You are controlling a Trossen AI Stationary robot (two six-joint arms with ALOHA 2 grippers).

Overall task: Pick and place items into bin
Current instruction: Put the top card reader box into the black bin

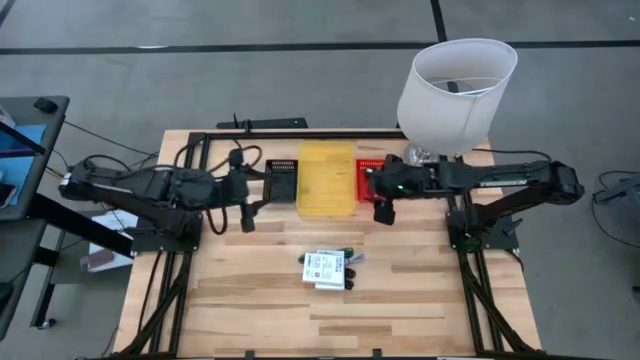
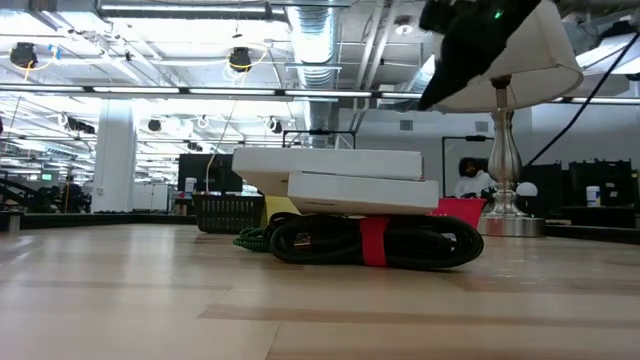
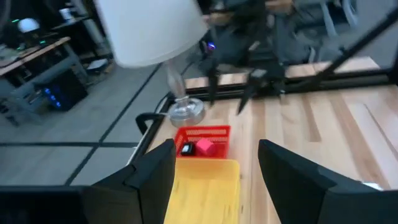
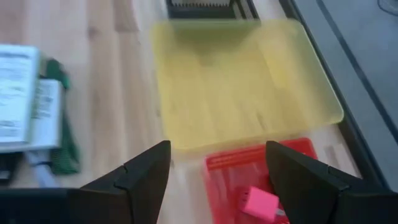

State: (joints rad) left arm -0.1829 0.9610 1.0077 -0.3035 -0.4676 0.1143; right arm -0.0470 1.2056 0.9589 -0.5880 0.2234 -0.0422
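The items lie in a small pile at mid-table: two white labelled flat packs (image 1: pixel 323 268) stacked on a coiled black cord (image 2: pixel 370 242) with a red strap, with green pieces (image 4: pixel 62 149) beside them. A small red piece (image 4: pixel 260 202) and a tiny black cube (image 3: pixel 185 149) lie in a red bin (image 1: pixel 368 178). A yellow bin (image 1: pixel 326 178) stands between the red bin and a black bin (image 1: pixel 283 182). My left gripper (image 1: pixel 250 200) hovers open left of the black bin. My right gripper (image 1: pixel 383 208) hovers open near the red bin's near side. Neither holds anything.
A white-shaded table lamp (image 1: pixel 455 90) stands at the far right corner, its base (image 2: pixel 505 215) just right of the red bin. Bare wood lies around the pile toward the near edge. A person sits in the room beyond the table.
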